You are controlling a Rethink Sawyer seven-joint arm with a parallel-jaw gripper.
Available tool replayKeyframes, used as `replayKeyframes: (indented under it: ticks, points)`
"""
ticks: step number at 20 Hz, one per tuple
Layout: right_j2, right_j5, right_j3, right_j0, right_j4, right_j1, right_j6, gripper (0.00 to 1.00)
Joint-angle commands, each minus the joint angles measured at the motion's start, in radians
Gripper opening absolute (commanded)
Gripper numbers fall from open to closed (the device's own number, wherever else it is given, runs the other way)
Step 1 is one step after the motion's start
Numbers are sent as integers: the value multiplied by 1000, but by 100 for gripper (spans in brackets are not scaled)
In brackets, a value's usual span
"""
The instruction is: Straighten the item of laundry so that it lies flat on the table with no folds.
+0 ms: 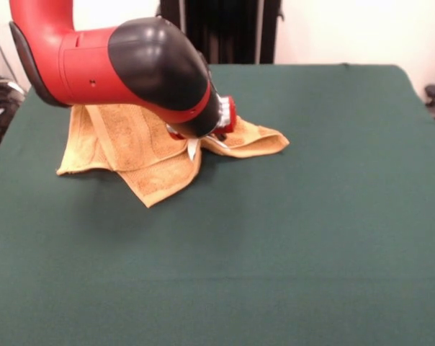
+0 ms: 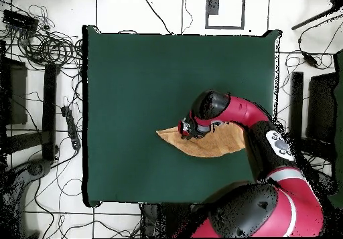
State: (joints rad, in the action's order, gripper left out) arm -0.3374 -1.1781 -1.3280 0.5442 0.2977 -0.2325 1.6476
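The jaws are seen low over the towel (image 1: 149,148), largely hidden behind the red and black arm (image 1: 124,65); whether they are apart or together cannot be told. A pale tip is seen right at the cloth near a raised fold. The mustard-yellow towel is spread crumpled on the green bench (image 1: 289,238), with 1 corner pointing toward the camera in the front view and a folded flap lying beside the wrist.
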Motion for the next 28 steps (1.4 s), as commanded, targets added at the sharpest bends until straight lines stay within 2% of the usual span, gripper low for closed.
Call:
replayKeyframes:
  ticks: [1,5,10,13,19,23,26,28]
  points:
    - [-59,456,100,5,60,62,49,100]
    - [-139,612,82,40,17,73,49,100]
    - [-147,609,86,38,21,82,50,100]
    - [-108,538,68,22,54,69,58,100]
    - [-78,660,-160,83,98,2,85,100]
    - [-38,849,-356,148,156,-9,118,100]
    - [33,887,-418,150,194,23,131,100]
    - [87,986,-434,134,248,55,136,100]
